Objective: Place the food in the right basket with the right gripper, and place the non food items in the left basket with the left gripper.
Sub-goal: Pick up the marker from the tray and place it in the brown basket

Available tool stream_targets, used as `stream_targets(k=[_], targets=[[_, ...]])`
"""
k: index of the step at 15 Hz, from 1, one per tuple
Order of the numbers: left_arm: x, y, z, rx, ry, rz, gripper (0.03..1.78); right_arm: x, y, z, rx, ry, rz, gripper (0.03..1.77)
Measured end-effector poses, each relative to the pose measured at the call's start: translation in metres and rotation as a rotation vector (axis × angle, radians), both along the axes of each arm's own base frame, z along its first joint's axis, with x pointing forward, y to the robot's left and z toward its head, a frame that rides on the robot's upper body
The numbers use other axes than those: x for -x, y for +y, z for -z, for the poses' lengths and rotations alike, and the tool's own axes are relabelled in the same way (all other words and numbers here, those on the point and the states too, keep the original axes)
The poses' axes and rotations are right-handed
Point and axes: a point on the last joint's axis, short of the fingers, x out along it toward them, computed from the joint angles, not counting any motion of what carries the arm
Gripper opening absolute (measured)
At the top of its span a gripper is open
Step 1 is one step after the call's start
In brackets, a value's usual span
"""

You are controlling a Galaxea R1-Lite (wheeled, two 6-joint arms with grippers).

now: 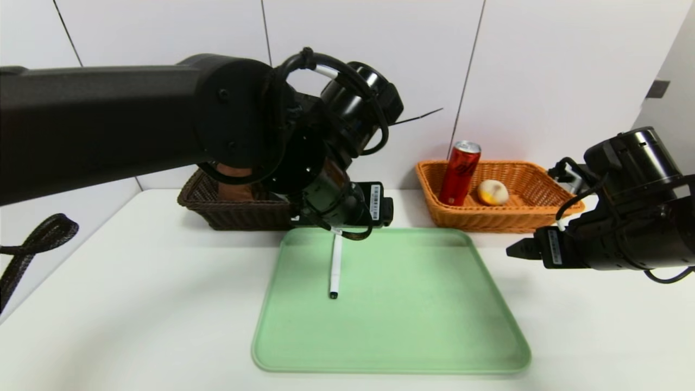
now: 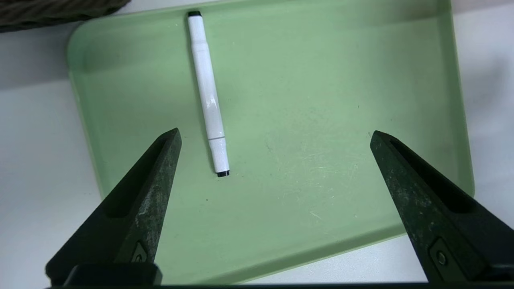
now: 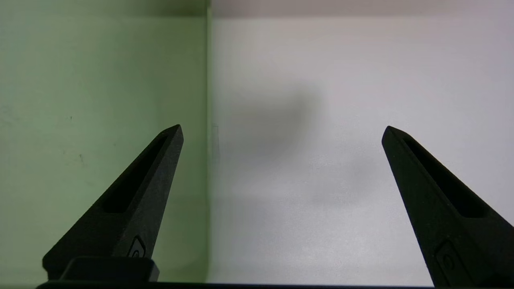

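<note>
Left wrist view: left pincer (image 2: 275, 130) wide apart above the green tray (image 2: 301, 224), white marker (image 2: 209, 94) lying on it; right pincer (image 3: 283, 126) also wide, beside the tray.

Table (image 3: 321, 241) bright; soft grey shadow between the right fingers (image 3: 160, 160), slightly blurred. Glint on pen (image 2: 209, 92) near left fingers (image 2: 160, 172). Dark band across table beyond right fingertips.

The head view looks forward and steeply down from above, farthest back, taking in both grippers. The left wrist view looks down past its fingertips (image 2: 175, 134) at the tray (image 2: 301, 100), close up. The right wrist view looks down between its fingertips (image 3: 179, 130) at the table (image 3: 301, 220) and tray edge. All three share the tray.
</note>
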Motion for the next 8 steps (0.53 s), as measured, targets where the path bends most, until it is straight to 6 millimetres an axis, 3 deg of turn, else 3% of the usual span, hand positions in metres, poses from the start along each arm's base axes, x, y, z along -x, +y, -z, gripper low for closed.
stream_targets(k=[8], targets=[[-0.019, -0.022, 0.056, -0.085, 0.137, -0.054, 1.69, -0.005, -0.001, 0.012, 0.010, 0.032, 0.006, 1.71]])
